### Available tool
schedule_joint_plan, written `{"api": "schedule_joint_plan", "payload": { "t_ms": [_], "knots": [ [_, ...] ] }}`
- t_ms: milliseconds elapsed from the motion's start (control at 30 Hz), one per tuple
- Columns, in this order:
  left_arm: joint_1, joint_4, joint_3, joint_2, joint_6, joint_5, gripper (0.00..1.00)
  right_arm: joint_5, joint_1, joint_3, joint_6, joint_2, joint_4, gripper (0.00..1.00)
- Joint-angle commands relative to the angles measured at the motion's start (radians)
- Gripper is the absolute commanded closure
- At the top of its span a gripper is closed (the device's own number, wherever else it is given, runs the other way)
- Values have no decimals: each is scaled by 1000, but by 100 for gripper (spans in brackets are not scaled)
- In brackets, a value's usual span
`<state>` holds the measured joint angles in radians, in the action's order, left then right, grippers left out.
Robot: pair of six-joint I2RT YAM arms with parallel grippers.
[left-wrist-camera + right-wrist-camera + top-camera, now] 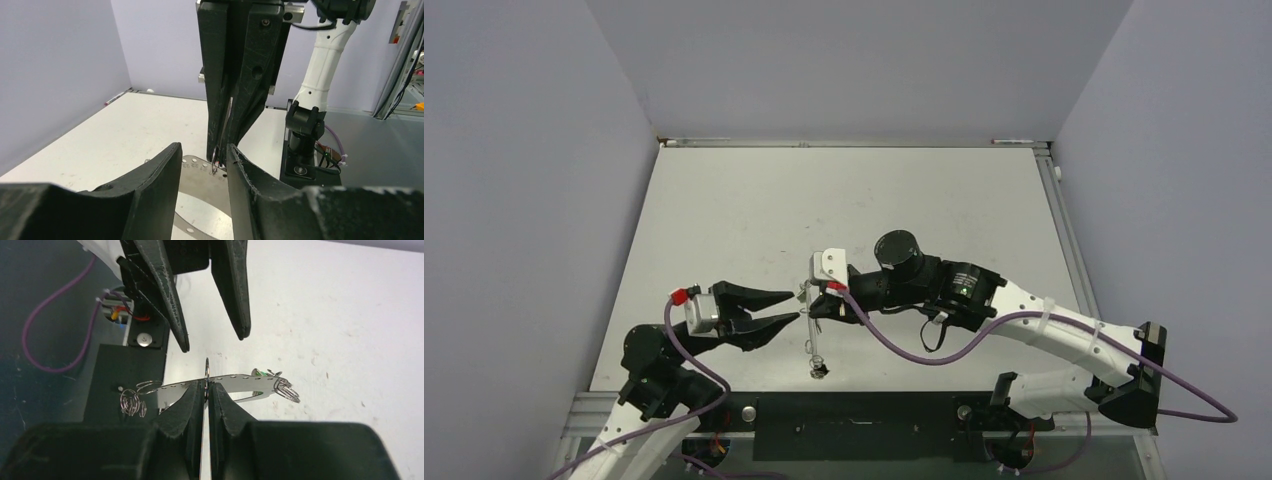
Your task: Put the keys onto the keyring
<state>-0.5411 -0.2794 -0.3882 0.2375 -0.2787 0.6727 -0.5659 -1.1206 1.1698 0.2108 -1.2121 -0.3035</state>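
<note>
White tabletop (874, 200) beneath 2 grippers: right gripper (206, 387) clamps the thin keyring (206, 365) upright, left gripper (794, 307) gapes empty beside it, a flat silvery metal strip hangs just beyond; it is apparently threaded onto the ring.

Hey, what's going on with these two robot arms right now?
The right gripper is shut on a thin wire ring, holding it on edge over the table. The left gripper faces it, open, its fingers spread just short of the ring without touching it. Beneath them is a perforated silvery metal strip with more wire rings at its ends. The strip appears threaded onto the held ring.
</note>
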Motion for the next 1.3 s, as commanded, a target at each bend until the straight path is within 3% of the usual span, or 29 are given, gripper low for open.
{"api": "schedule_joint_plan", "payload": {
  "t_ms": [0,400,600,767,1000,1267],
  "knots": [
    [6,99,-52,-10,86,-19,64,132,1,156,107,-28,-227,95],
    [-9,110,-66,101,120,61,60,413,-59,384,141,-171,-583,95],
    [-99,270,-145,208,235,-42,59,545,-98,496,102,-263,-736,95],
    [-139,360,-175,271,231,-114,57,667,-110,465,62,-316,-780,95],
    [-169,370,-133,243,214,-240,35,695,-109,501,52,-335,-799,95],
    [-172,392,-138,271,274,-211,31,663,-133,568,35,-364,-851,95]
  ]
}}
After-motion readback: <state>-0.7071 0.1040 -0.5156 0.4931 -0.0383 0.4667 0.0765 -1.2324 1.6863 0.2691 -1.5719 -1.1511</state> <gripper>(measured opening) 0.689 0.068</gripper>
